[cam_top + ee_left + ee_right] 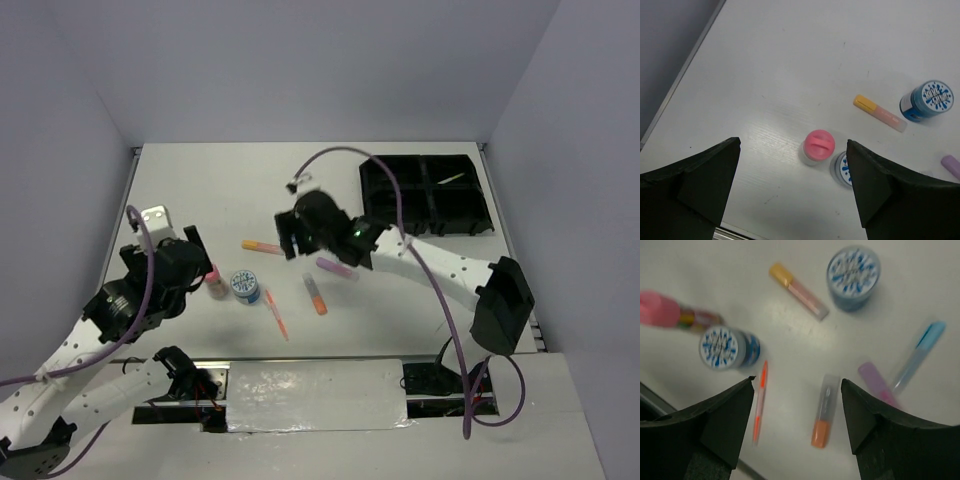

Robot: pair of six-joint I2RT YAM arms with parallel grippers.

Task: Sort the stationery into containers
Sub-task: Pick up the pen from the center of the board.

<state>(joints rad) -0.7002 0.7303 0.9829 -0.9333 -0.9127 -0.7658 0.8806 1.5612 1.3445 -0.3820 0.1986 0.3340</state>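
Black tray (pixel 427 190) stands well apart across the desk (pixel 200 190). We hold the left pincer (pixel 792 150) wide, likely to straddle the pink-capped bottle (pixel 818 146) standing below; the right pincer (pixel 797 382), wide and empty, hovers above the orange pen (pixel 821 415).

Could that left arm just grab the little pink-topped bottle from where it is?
Probably yes: the left claw hangs open, pointed at the pink-capped bottle, with nothing between them. A blue tub close beside the bottle might get bumped.
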